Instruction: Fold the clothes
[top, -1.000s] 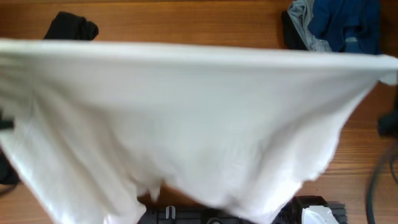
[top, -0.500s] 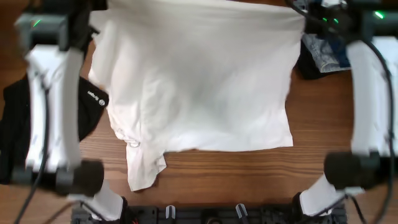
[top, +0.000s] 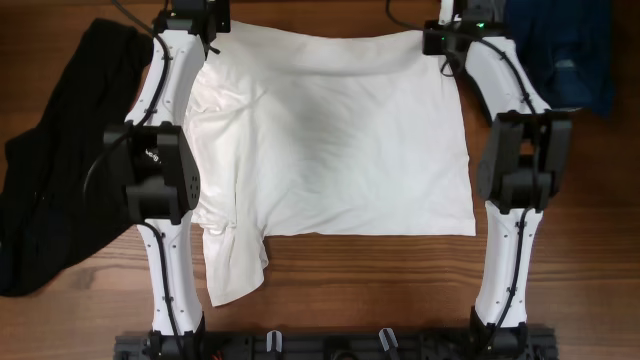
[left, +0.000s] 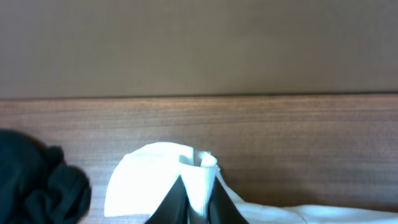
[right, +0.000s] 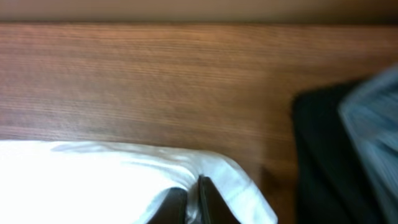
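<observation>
No legible txt; tiny white mark (top: 152, 155) by left arm's elbow (top: 158, 185) unreadable.

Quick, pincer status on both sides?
Left pincer: closed on a far corner of the white T-shirt.
Right pincer: closed on the white T-shirt's other far corner.

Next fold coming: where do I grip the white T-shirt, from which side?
Pinch the white T-shirt at its near hem, from above, near side: it lies flat, that straight edge free; left end effector and right end effector clamp the far corners.

Wooden table (top: 350, 272), blue garment (top: 565, 45) bunched at far right corner
</observation>
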